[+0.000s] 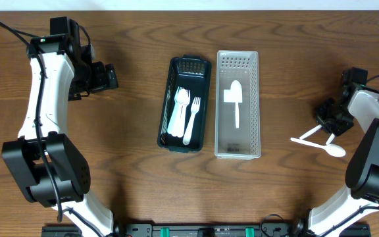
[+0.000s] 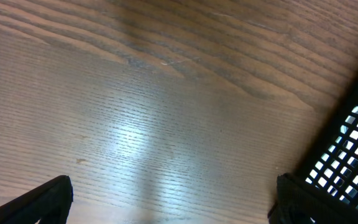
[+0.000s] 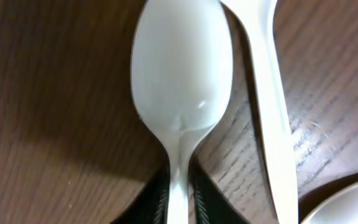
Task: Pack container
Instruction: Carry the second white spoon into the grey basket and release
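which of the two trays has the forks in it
The black tray: three white forks lie in it, while the clear tray beside it holds only a single white spoon.

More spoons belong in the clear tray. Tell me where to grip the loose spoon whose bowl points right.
Take the spoon by the middle of its handle, coming down from above and pinching across its width. It lies flat, the handle is narrow and straight, and the bowl is broad and rounded.
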{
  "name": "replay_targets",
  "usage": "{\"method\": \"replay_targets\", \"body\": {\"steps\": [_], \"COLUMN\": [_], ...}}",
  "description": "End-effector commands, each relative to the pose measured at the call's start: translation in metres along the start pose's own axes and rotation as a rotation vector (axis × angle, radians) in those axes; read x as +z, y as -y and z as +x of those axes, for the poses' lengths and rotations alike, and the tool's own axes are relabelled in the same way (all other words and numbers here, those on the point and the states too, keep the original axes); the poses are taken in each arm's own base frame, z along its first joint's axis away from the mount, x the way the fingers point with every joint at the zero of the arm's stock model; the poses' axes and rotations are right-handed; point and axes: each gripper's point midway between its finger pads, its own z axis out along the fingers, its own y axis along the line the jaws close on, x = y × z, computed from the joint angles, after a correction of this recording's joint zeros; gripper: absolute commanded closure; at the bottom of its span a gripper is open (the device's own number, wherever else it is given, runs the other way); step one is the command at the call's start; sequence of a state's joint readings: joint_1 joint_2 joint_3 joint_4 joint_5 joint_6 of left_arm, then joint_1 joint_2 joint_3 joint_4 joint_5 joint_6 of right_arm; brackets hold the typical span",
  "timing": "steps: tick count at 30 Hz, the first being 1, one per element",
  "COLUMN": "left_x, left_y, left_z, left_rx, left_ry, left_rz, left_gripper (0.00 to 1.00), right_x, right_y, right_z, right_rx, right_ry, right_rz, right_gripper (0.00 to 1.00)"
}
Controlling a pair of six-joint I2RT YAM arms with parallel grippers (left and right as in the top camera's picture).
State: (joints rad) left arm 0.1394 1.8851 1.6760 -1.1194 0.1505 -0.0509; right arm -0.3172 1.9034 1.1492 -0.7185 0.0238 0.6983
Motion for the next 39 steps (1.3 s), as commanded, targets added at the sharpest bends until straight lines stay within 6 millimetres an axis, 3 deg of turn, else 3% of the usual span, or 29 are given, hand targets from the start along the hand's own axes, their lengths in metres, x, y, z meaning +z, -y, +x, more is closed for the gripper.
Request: {"method": "replay_targets", "body": {"steps": [1,8,13,16,20,23,27,34,39], "left_x": [0.003,0.003,0.003,0.003,0.003,0.003,0.003,0.003,0.003], "left_y": [-0.001,-0.001,-0.001,-0.001,-0.001,-0.001,-0.001,-0.001,-0.001], "left_z": [0.003,0.003,0.003,0.003,0.003,0.003,0.003,0.003,0.003], "left_rx": [0.012,0.012,0.012,0.012,0.012,0.012,0.012,0.012,0.012], "left_ry": [-0.016,-0.016,-0.016,-0.016,-0.015,-0.015,-0.015,-0.015,-0.015], "left_rz": [-0.006,-0.006,-0.006,-0.006,-0.006,-0.006,-0.006,-0.006,-0.006], "left_gripper": [0.02,0.02,0.02,0.02,0.02,0.02,0.02,0.02,0.02], "right_x": [0.021,0.021,0.006,-0.022,-0.083,-0.133,-0.168,-0.162,-0.138], "right_y": [0.005,0.000,-0.027,-0.054,-0.102,-0.142,-0.178,-0.203,-0.206], "right_z": [0.017,0.019,0.018,0.012,0.010,0.024,0.057,0.129,0.154], "right_rx": [0.008,-0.007,-0.090,-0.163,-0.331,-0.493,-0.657,-0.836,-0.911], "right_ry": [-0.083,-0.079,-0.071,-0.041,0.041,0.111,0.145,0.103,0.099], "right_rz": [0.013,0.008,-0.064,-0.113,-0.192,-0.264,-0.322,-0.319,-0.232], "right_gripper": [0.92,0.96,0.98,0.97,0.98,0.97,0.96,0.95,0.95]}}
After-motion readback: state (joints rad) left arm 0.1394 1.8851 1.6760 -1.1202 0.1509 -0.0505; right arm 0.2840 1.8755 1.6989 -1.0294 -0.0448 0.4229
